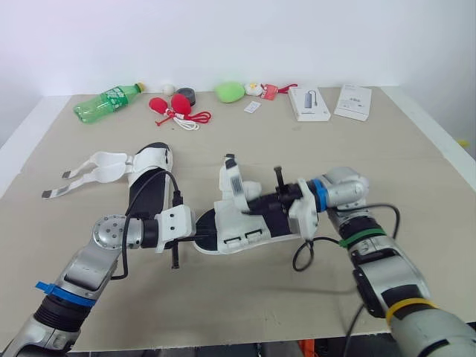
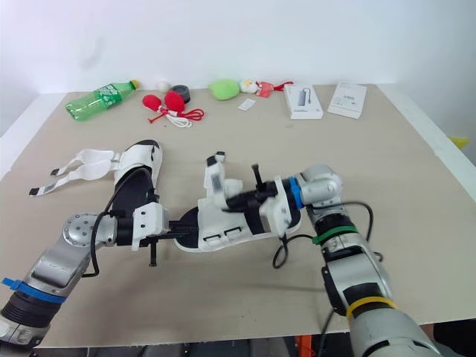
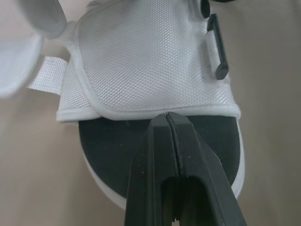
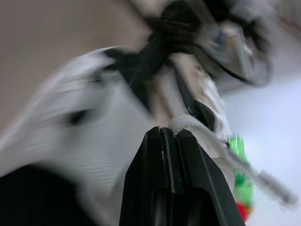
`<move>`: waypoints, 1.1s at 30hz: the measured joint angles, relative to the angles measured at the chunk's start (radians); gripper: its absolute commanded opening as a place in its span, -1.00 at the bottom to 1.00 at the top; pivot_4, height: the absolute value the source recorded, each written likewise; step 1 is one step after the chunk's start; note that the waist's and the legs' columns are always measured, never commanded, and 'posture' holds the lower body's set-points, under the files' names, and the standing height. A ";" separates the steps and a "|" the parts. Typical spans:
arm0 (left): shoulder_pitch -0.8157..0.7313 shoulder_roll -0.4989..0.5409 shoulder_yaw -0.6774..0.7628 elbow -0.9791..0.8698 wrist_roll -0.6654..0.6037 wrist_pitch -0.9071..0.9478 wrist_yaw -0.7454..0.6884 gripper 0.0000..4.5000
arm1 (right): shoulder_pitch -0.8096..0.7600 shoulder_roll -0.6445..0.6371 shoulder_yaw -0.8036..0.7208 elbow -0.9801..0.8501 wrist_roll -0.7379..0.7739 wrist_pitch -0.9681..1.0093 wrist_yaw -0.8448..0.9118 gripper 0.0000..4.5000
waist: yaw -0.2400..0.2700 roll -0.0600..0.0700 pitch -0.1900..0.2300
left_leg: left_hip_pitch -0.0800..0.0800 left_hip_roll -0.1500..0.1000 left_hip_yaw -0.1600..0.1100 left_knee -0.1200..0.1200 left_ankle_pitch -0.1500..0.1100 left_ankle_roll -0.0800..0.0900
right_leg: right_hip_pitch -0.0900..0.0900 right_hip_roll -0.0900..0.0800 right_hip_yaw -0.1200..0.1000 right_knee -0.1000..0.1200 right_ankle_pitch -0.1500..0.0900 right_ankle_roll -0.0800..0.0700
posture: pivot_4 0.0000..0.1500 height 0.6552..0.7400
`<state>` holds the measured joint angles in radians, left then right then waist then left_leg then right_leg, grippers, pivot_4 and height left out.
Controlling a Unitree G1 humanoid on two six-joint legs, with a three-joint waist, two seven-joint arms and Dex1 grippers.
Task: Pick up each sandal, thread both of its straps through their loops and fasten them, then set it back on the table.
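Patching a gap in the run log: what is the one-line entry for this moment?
left gripper: shut, empty, over sandal sole | right gripper: shut on strap | second sandal: on table, unfastened

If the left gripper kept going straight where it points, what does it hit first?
Most likely the white mesh upper of the sandal: the left gripper, fingers shut, points at its edge above the black footbed. The gap is hard to judge.

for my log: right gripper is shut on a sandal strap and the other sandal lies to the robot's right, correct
No. The other sandal lies to the robot's left, as the left eye view shows. The right gripper is shut on a strap, as stated.
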<state>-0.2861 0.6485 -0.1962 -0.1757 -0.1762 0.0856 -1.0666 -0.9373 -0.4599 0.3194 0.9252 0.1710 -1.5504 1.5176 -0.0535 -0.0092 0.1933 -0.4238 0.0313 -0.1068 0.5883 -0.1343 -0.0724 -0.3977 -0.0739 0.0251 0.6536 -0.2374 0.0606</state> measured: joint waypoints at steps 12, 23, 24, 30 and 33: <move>-0.007 0.000 -0.001 0.001 0.001 0.000 -0.011 -1.00 | -0.014 -0.015 -0.041 -0.092 -0.277 -0.062 -0.278 -0.96 | 0.005 0.000 0.000 | 0.001 0.000 0.000 -0.003 0.004 0.000 | 0.000 0.000 0.001 0.001 0.001 -0.001 | 1.00 1.00; -0.009 -0.001 -0.002 0.002 0.001 0.001 -0.011 -1.00 | -0.138 -0.065 0.137 0.159 -0.426 -0.059 -0.621 0.24 | 0.003 0.000 0.000 | 0.001 0.000 0.000 -0.003 0.004 0.000 | -0.001 0.000 0.002 0.001 0.001 -0.002 | 1.00 1.00; -0.010 -0.001 -0.002 0.002 0.001 0.001 -0.011 -1.00 | -0.141 -0.066 0.165 0.174 -0.389 -0.044 -0.618 0.37 | 0.003 0.000 0.000 | 0.001 0.000 0.000 -0.004 0.004 0.000 | -0.001 0.000 0.002 0.001 0.001 -0.002 | 1.00 1.00; -0.028 -0.003 -0.007 0.012 0.001 0.001 -0.019 -1.00 | -0.089 -0.104 0.167 0.019 0.141 0.411 -0.187 0.97 | 0.006 0.000 0.000 | 0.001 0.000 0.000 -0.003 0.004 0.000 | 0.000 0.000 0.003 0.001 0.001 -0.001 | 1.00 1.00; -0.038 -0.005 -0.013 0.026 0.001 -0.001 -0.031 -1.00 | -0.011 -0.154 0.102 -0.121 0.309 0.683 -0.005 0.97 | 0.010 0.000 0.000 | 0.001 0.000 0.000 -0.003 0.004 0.000 | 0.000 0.000 0.002 0.001 0.001 -0.001 | 1.00 1.00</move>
<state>-0.3240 0.6437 -0.2090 -0.1497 -0.1753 0.0850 -1.0973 -0.9478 -0.6138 0.4212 0.8037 0.4795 -0.8679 1.5126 -0.0434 -0.0092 0.1932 -0.4229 0.0312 -0.1064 0.5849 -0.1300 -0.0722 -0.3975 -0.0736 0.0274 0.6547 -0.2366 0.0598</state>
